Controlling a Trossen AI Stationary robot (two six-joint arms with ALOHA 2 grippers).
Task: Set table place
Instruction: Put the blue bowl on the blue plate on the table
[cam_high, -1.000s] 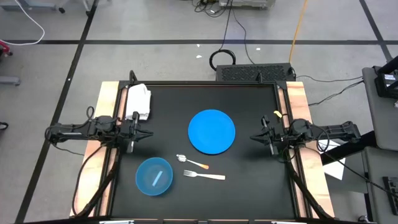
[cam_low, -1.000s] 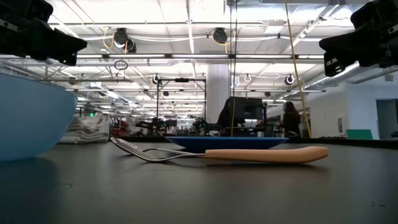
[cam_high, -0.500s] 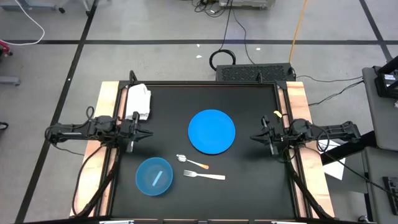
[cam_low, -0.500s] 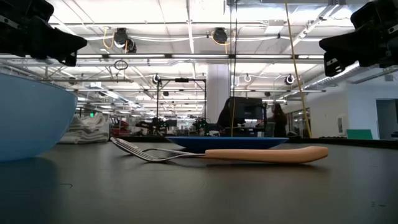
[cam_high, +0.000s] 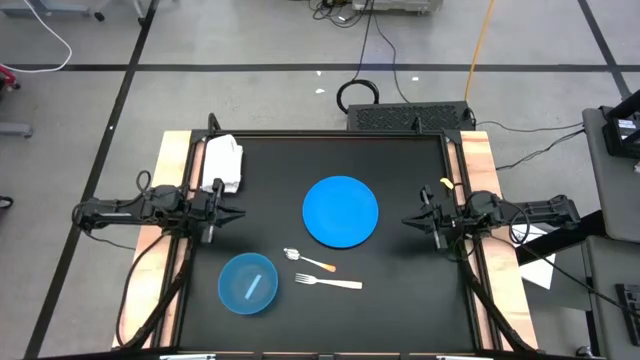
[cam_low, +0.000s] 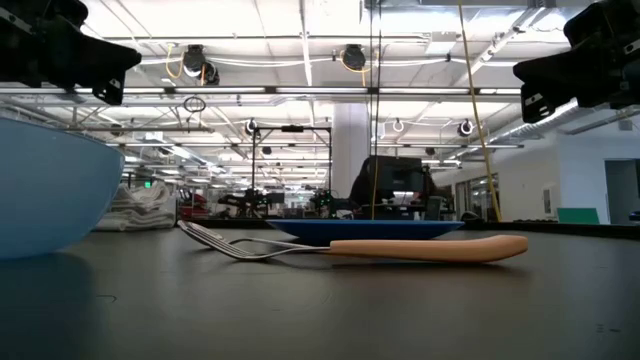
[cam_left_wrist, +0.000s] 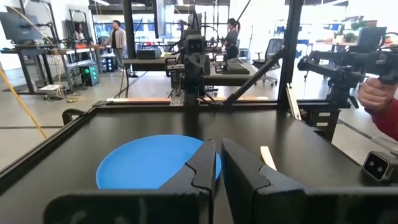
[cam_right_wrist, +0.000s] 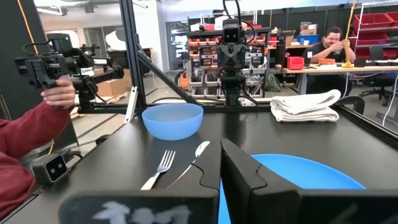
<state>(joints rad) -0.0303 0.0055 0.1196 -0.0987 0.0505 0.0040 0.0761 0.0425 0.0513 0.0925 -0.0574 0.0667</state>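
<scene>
Both pincers, left pincer (cam_high: 237, 216) and right pincer (cam_high: 407, 221), hover nearly closed, empty, at opposite table (cam_high: 400, 300) edges.

No readable text, label, brand, number or sign appears in any view. The round blue plastic plate (cam_high: 341, 211), the light blue plastic bowl (cam_high: 248, 283), the fork with a pale wooden handle (cam_high: 328, 283) and the folded white cloth (cam_high: 223, 163) carry no printing. Boxes and bins on shelves in the room behind the worktop are too far off for any lettering on them to be made out.
</scene>
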